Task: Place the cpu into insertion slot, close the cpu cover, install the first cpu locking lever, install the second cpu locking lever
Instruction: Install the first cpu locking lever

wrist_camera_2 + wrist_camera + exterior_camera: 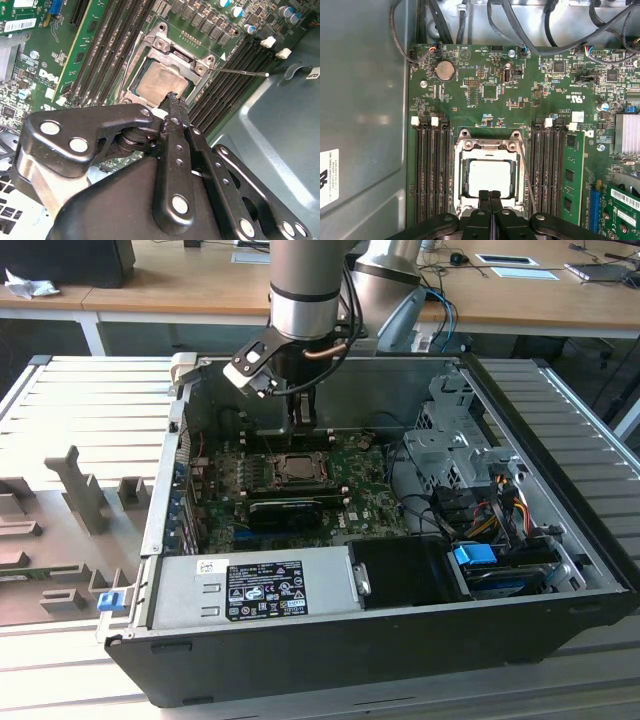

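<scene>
the cpu is seated in the insertion slot under the lowered cpu cover, and the tool, pinched together empty at its edge, could be slipped off the thin frame and the chip scratched.

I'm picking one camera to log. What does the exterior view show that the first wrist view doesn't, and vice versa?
Exterior view adds the grey metal power-supply box. First wrist view adds the round silver coin battery. Both share the grey-topped square cpu under the silver cover frame, with the shut black gripper at its edge.
</scene>
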You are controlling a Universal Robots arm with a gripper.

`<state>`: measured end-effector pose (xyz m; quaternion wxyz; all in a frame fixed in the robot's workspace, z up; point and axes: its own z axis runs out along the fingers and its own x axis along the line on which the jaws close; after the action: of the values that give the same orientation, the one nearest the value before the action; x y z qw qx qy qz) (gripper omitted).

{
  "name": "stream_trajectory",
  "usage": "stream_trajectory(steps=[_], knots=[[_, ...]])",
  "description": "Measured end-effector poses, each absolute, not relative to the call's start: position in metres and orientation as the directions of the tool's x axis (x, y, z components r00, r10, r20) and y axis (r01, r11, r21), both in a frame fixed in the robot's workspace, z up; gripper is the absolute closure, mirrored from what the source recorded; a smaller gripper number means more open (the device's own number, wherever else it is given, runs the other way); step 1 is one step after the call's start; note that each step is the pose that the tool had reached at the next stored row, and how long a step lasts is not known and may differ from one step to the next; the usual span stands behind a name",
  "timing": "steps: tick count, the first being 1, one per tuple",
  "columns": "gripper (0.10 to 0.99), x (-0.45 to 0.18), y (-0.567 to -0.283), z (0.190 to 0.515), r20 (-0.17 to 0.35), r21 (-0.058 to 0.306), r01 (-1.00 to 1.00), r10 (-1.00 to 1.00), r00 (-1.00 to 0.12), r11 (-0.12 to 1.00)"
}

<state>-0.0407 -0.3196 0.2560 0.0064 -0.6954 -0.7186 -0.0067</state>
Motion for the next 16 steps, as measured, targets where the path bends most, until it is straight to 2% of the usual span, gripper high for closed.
stream_trajectory(steps=[16], knots=[[0.980, -0.0407, -0.3196, 0.2659, 0.018, 0.001, 0.999, 0.999, -0.033, 0.033]])
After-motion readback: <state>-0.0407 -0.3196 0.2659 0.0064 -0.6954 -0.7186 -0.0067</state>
